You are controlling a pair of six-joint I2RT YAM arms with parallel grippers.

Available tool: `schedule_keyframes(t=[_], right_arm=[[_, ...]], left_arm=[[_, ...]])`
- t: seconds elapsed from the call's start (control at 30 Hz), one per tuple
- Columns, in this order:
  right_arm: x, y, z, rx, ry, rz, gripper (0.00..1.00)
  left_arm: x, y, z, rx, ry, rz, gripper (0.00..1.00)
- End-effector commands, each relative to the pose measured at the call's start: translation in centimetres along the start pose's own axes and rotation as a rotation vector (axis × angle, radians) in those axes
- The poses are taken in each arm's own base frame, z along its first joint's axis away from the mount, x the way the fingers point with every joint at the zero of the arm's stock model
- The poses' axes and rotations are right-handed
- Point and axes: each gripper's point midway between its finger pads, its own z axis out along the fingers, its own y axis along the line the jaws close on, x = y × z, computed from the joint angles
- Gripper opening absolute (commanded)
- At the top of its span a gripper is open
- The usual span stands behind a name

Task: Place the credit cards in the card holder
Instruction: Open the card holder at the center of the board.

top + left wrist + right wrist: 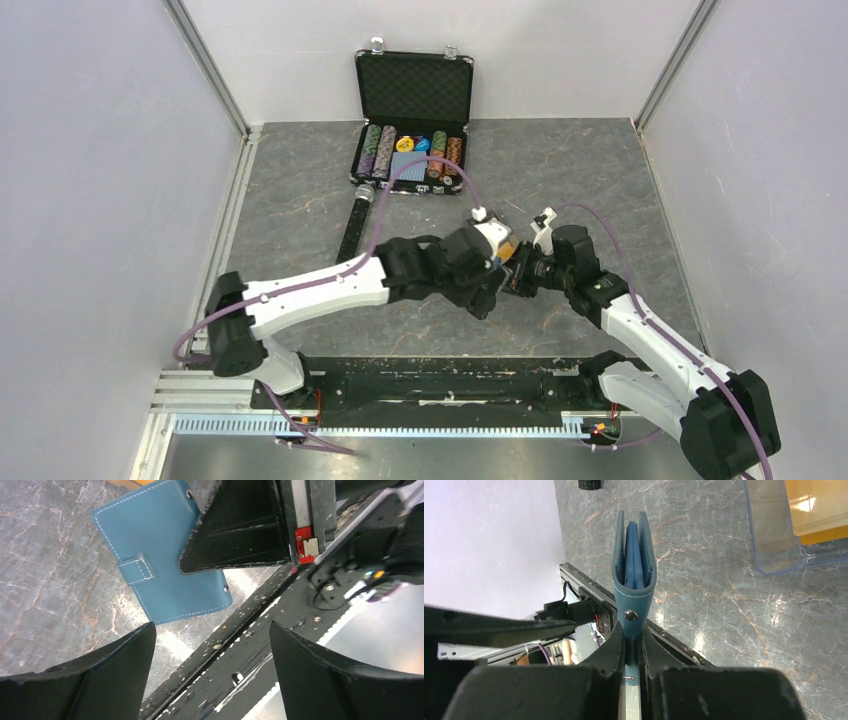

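Now right tool (631, 647) pinching card holder (634, 570) by one edge; left tool (212, 630) spread, just beside, not touching.

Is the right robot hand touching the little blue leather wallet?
Touching. The right wrist view shows the right hand pinching the teal-blue leather wallet by its snap edge, squeezed on both sides with no gap.

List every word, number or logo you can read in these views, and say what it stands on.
None can be read.
The card holder is plain and stitched, with no brand.
Any markings on the poker chips are too small to read.
The red fitting shows no legible print.
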Motion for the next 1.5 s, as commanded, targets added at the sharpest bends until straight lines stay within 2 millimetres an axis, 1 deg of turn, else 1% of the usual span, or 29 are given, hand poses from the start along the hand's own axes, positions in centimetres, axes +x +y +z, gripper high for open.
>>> schedule_keyframes(t=[0.0,0.1,0.2,0.3,0.4,0.57,0.7,0.83,0.97,1.03,1.13,1.23,1.3,1.33,1.4,1.47], right_arm=[[-1.1,2.2,-0.4,-0.033,-0.022,0.034,0.00],[-0.9,2.4,-0.4,-0.041,-0.006,0.063,0.00],[-0.9,2.7,-0.4,-0.048,-0.001,0.070,0.00],[-0.9,2.9,-0.5,-0.054,0.001,0.088,0.00],[-0.8,3.2,-0.6,-0.062,0.009,0.095,0.00],[-0.3,3.1,-0.5,-0.066,0.035,0.111,0.01],[-0.2,3.3,-0.5,-0.075,0.042,0.118,0.03],[-0.1,3.4,-0.5,-0.085,0.051,0.122,0.05],[0.0,3.4,-0.6,-0.089,0.053,0.119,0.08],[0.0,3.6,-0.6,-0.098,0.052,0.103,0.13],[-0.2,3.7,-0.6,-0.103,0.044,0.081,0.22],[-0.6,3.8,-0.7,-0.100,0.024,0.059,0.36],[-1.0,3.8,-0.8,-0.093,0.001,0.041,0.46],[-1.2,3.8,-0.8,-0.088,-0.010,0.028,0.51],[-1.4,3.4,-0.9,-0.062,-0.024,0.006,0.61],[-1.4,2.6,-1.1,-0.016,-0.024,-0.016,0.68]], left_arm=[[-0.4,1.1,0.1,-0.210,-0.009,0.153,0.87],[-0.7,-0.2,0.7,-0.240,-0.031,0.197,0.85],[-0.5,-0.5,1.5,-0.268,-0.031,0.223,0.82],[0.1,0.1,2.3,-0.316,-0.020,0.231,0.76],[0.2,0.7,2.7,-0.364,-0.026,0.246,0.70],[-0.5,1.3,3.1,-0.441,-0.041,0.293,0.66],[-1.0,1.2,3.4,-0.478,-0.055,0.348,0.65],[-0.9,1.0,3.9,-0.504,-0.049,0.393,0.55],[-0.6,1.7,3.8,-0.550,-0.046,0.400,0.40],[-0.7,2.1,3.4,-0.579,-0.053,0.397,0.35],[-1.0,2.5,2.9,-0.599,-0.069,0.385,0.29],[-1.2,2.4,2.5,-0.595,-0.086,0.363,0.18],[-1.4,2.3,2.3,-0.585,-0.096,0.336,0.12],[-1.4,2.2,2.2,-0.576,-0.096,0.323,0.11],[-1.4,2.1,2.0,-0.553,-0.101,0.284,0.11],[-1.3,2.2,1.7,-0.525,-0.099,0.232,0.11]])
